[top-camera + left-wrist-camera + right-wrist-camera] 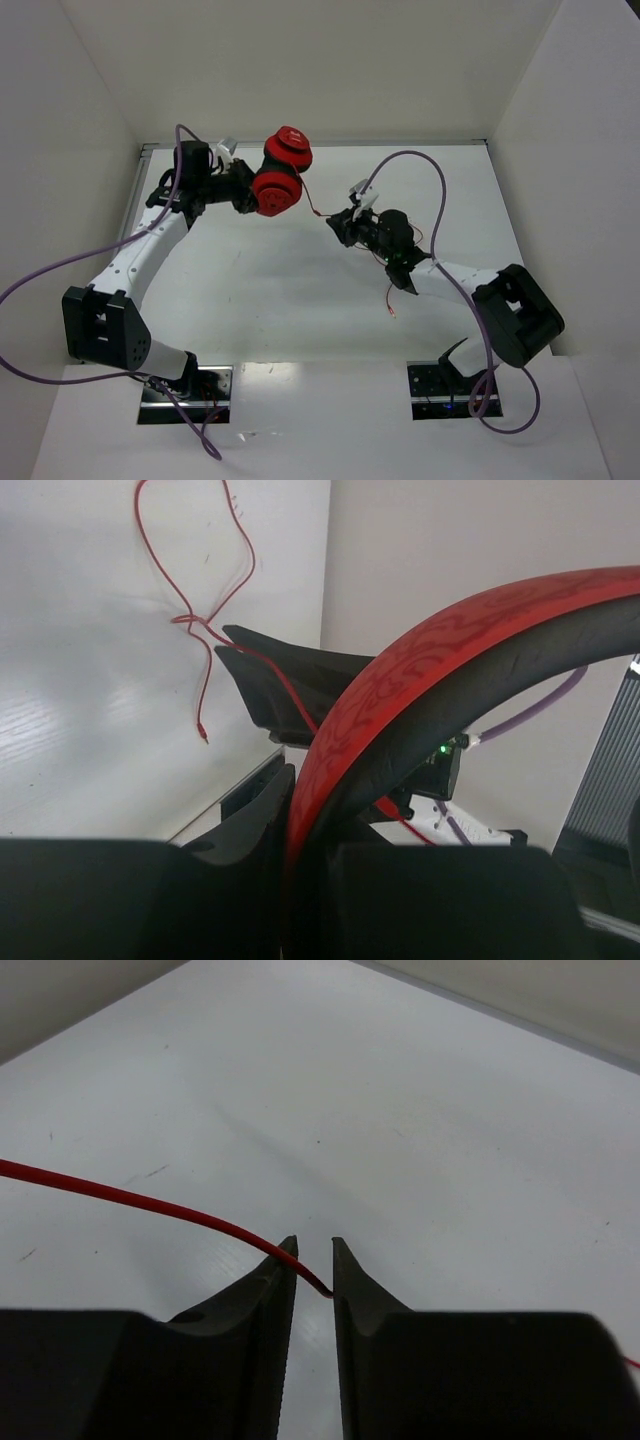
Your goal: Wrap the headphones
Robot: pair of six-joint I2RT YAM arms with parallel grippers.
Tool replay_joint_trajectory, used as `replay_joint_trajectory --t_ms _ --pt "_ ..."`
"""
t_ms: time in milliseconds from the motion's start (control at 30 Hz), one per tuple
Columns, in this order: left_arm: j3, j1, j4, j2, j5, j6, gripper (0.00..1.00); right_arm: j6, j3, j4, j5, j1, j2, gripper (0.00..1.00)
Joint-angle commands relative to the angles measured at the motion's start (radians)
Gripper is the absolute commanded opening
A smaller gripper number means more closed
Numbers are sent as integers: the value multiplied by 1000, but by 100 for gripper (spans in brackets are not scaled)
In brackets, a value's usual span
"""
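The left gripper point(240, 186) is clamped on the headband point(420, 670) of the headphones point(277, 190) — the right gripper point(315, 1260) has its jaws barely apart, the red cord point(120, 1196) running into the gap, unpinched.

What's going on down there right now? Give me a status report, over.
Left jaws shut on the headphones, at the headband. Right jaws narrowly apart, red cord running between them. Nothing blocking, over.
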Motion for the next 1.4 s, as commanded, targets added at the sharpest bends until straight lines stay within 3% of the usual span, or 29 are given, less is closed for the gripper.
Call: replay_joint_trajectory --t_ms 0,233,400,533,733,833,1033,1233,1367 --pt "9 2 105 -37 96 -33 0 6 65 153 1 -6 43 25" --pt "30 2 48 -5 188 67 0 -47 139 198 35 12 156 1" --pt "30 2 39 -5 260 152 0 -92 214 201 72 12 239 1" --pt "53 2 -82 -14 271 307 0 -127 280 179 139 12 307 1" --pt "-105 2 -156 -92 241 453 0 -185 445 130 165 12 411 1" --pt "-126 2 -272 -83 144 527 0 -197 513 98 155 12 434 1" --pt "-19 2 -496 -32 -126 719 0 -233 686 -50 135 12 494 1" --pt "99 -36 -567 66 -345 812 0 -316 760 -150 109 12 494 1" --pt "156 -85 -587 122 -574 826 0 -316 760 -207 99 12 464 1"
